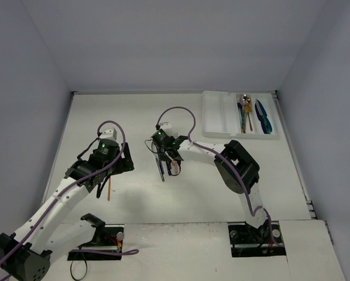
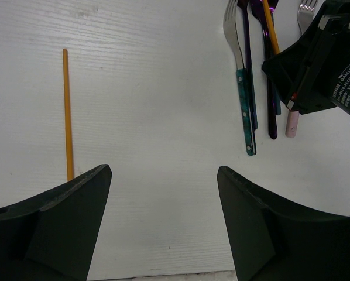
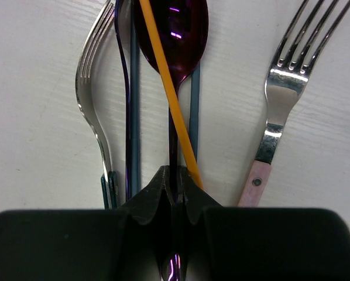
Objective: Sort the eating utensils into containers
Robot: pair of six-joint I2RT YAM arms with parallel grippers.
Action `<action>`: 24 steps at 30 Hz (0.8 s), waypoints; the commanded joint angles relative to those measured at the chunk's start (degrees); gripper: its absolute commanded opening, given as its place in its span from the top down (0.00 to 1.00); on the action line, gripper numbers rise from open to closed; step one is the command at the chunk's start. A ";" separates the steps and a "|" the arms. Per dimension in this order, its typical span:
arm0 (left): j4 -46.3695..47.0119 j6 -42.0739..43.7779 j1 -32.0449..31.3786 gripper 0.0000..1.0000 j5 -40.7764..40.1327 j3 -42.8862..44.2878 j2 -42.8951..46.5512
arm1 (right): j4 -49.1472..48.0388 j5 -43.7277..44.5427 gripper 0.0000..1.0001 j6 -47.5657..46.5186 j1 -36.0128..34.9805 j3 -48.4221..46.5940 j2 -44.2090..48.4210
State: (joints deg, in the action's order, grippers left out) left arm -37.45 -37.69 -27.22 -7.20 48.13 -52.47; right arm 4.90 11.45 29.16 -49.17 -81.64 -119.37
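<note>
My right gripper [image 3: 176, 175] is shut on the handle of a purple spoon [image 3: 172, 35] that lies in a pile of utensils [image 1: 163, 167] at mid-table. An orange stick [image 3: 169, 93] crosses the spoon. A silver fork with a teal handle [image 3: 96, 117], dark sticks [image 3: 128, 117] and a pink-handled fork [image 3: 280, 88] lie beside it. My left gripper [image 2: 163, 175] is open and empty above bare table, with a second orange stick [image 2: 67, 111] by its left finger. The white tray [image 1: 213, 114] at the back right holds a copper spoon [image 1: 245, 99] and blue and teal utensils [image 1: 263, 117].
In the left wrist view the right gripper's black body [image 2: 321, 64] sits over the pile at upper right. White walls close the table at the left, back and right. The arm bases stand at the near edge.
</note>
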 commanded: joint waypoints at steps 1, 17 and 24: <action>0.92 0.31 0.50 0.29 -1.03 0.35 1.11 | 2.33 3.02 0.97 -2.87 -0.08 -3.34 7.14; 1.15 -0.63 0.50 0.29 -0.71 -0.32 1.76 | 2.58 -13.12 1.00 -8.15 0.04 -2.30 8.46; 1.07 -0.72 0.50 0.29 -0.42 -0.46 1.93 | 0.70 -12.95 1.00 -8.49 0.04 0.30 7.56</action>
State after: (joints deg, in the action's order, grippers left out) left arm -37.47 -37.93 -27.22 -7.37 47.22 -51.24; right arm 8.23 -0.94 21.90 -49.12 -81.77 -112.30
